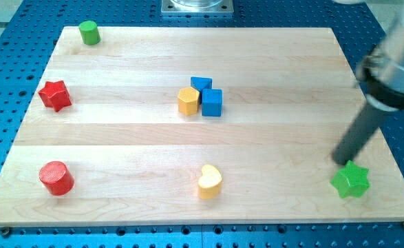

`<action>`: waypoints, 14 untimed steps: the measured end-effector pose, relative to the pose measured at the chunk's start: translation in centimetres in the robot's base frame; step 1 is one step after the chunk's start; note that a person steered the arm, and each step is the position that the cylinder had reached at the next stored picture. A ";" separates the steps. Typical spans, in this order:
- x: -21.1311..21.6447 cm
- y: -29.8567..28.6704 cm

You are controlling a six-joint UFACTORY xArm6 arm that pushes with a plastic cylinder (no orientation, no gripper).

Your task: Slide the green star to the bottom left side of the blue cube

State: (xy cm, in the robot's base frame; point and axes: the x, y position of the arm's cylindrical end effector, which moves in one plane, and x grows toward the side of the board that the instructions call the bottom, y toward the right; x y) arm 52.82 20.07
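The green star (350, 180) lies near the board's lower right corner. The blue cube (212, 102) stands near the board's middle, touching a yellow hexagon block (188, 101) on its left and a second blue block (201, 84) just above it. My tip (339, 161) comes down from the view's right and rests just above and left of the green star, touching or nearly touching it.
A green cylinder (89, 32) stands at the upper left corner. A red star (55, 95) lies at the left edge. A red cylinder (56, 178) stands at the lower left. A yellow heart (210, 181) lies at the bottom middle. The wooden board (119, 138) sits on a blue perforated table.
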 end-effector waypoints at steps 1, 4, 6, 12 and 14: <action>0.7 -0.5; 6.5 6.6; 3.1 -12.6; -4.2 -18.4; -3.0 -19.1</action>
State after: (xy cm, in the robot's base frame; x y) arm 49.79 0.92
